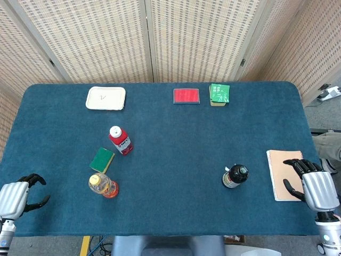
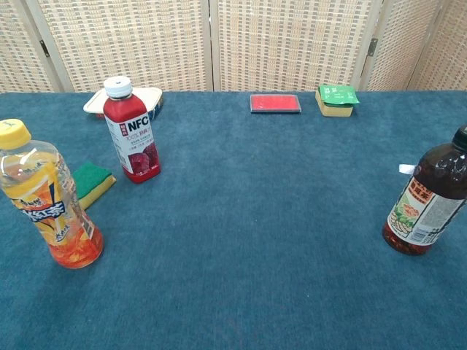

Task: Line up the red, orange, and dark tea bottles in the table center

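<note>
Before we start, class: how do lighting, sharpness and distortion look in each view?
Head view: even soft light, faint shadows, sharp blue table cloth. Chest view: close-up orange bottle and dark tea bottle loom large at the edges, while the red bottle stays crisp.

Red bottle (image 2: 133, 131) with white cap; orange bottle (image 2: 52, 197), yellow cap; dark brown tea bottle (image 2: 430, 197); blue table cloth (image 2: 255, 219); green sponge (image 2: 91, 180).

Sponge (image 1: 102, 159) lies between two left bottles (image 1: 120, 140).
</note>
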Action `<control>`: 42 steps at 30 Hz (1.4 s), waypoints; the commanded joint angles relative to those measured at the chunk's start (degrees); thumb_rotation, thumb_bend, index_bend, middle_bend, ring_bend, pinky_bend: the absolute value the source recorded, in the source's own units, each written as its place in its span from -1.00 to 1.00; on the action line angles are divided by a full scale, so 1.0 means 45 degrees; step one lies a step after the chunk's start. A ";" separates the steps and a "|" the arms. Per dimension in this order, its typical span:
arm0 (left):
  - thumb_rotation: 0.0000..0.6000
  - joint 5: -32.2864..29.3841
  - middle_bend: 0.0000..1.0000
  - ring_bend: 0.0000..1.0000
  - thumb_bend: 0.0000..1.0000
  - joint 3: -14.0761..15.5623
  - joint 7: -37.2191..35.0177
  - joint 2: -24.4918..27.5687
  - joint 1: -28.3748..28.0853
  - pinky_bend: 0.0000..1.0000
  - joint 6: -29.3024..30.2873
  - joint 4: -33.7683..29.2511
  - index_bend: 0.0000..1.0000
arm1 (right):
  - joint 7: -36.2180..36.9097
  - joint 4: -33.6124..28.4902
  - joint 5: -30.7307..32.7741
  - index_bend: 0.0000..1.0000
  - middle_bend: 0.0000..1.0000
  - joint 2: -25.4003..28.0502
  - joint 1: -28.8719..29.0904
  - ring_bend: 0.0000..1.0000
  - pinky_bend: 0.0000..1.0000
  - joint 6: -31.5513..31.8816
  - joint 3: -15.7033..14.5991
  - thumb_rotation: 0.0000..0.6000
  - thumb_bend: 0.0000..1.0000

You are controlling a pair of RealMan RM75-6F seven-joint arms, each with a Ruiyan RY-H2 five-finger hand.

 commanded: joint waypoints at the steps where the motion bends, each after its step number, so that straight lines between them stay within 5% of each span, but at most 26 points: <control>1: 1.00 -0.0013 -0.23 -0.19 -0.61 -0.0005 -0.0001 0.0000 -0.0001 0.31 -0.0004 0.0004 -0.07 | 0.0007 0.0008 0.0008 -0.30 -0.24 0.0001 0.0008 -0.33 -0.07 -0.0018 0.0002 1.00 -0.37; 42: 1.00 0.0015 -0.22 -0.19 -0.61 -0.0012 -0.0378 0.0101 -0.0030 0.31 -0.0093 -0.0113 -0.09 | 0.0222 0.0238 -0.0303 -0.30 -0.37 -0.0205 0.0085 -0.37 -0.07 0.0175 -0.0055 1.00 -0.44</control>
